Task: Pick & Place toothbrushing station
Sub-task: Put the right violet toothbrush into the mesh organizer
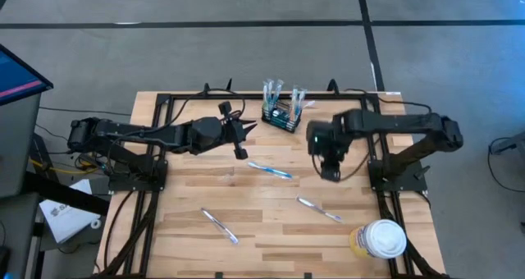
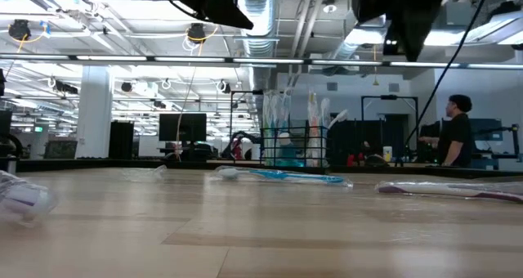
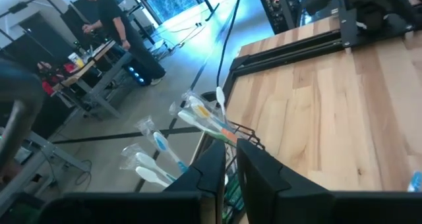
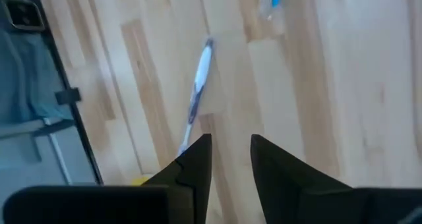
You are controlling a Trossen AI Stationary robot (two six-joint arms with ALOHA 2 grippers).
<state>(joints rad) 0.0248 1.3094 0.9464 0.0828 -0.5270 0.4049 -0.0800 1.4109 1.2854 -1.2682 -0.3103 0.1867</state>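
The toothbrushing station (image 1: pixel 280 115), a small black wire-mesh box, stands upright near the far edge of the wooden counter (image 1: pixel 271 213), roughly mid-width, w/ several wrapped toothbrushes sticking up out of it. In the low view it shows in the middle distance (image 2: pixel 286 151), brushes standing above its rim.

Left gripper (image 1: pixel 244 139) hangs above the counter just left of the station, not touching it; in the left wrist view its fingers (image 3: pixel 208 168) are nearly pressed together w/ only a thin slit between, nothing pinched, and the station's brushes sit right ahead of the tips.

Right gripper (image 1: pixel 328 168) hovers above the counter to the right of the station and nearer the front, well apart from it. In the right wrist view its fingers (image 4: pixel 198 155) stand part-spread w/ a clear gap, holding nothing; bare wood shows between them.

Loose on the counter: a blue-and-white toothbrush (image 1: pixel 271 171) in the middle, between the two grippers; a pale toothbrush (image 1: pixel 320 209) right of centre toward the front, which is prob. the one lying beyond the right fingers in the wrist view (image 4: pixel 198 85); a third toothbrush (image 1: pixel 220 226) left of centre near the front. A round white-lidded yellowish tub (image 1: pixel 381 240) sits at the front right corner.

A person in dark clothes (image 2: pixel 453 139) stands in the room beyond the counter.
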